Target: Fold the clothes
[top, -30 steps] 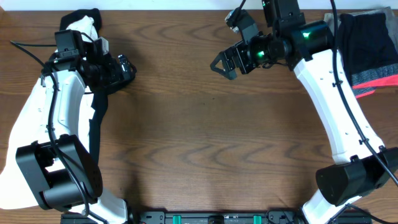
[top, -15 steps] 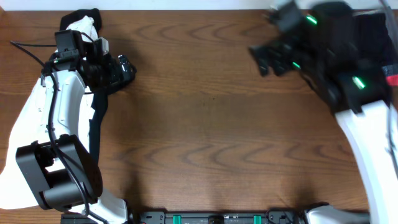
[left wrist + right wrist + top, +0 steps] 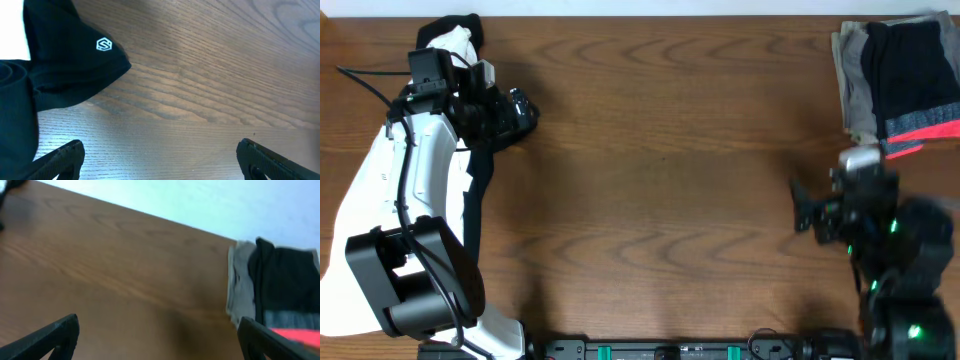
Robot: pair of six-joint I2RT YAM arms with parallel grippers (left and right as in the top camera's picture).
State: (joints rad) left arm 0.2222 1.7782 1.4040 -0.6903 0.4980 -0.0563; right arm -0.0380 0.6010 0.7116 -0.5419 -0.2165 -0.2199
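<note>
The black trousers (image 3: 912, 68) lie folded at the back right corner, with the grey waistband and its coral red edge (image 3: 923, 130) toward the front. They rest on top of the grey-olive folded trousers (image 3: 857, 80). In the right wrist view the black trousers (image 3: 287, 287) and the grey-olive ones (image 3: 241, 282) show at the right, blurred. My right gripper (image 3: 804, 212) is open and empty over bare wood at the front right; its fingers (image 3: 160, 340) are spread wide. My left gripper (image 3: 523, 108) is open and empty at the back left, and it shows spread wide in the left wrist view (image 3: 160, 160).
Another black garment (image 3: 470, 200) with a small white logo (image 3: 103, 45) lies under my left arm at the left edge, just left of the left gripper's fingers. The brown wooden table (image 3: 660, 180) ends at a white wall behind.
My right arm has swung from the back middle of the table past the folded stack and pulled back to the front right. The left arm has not moved.
</note>
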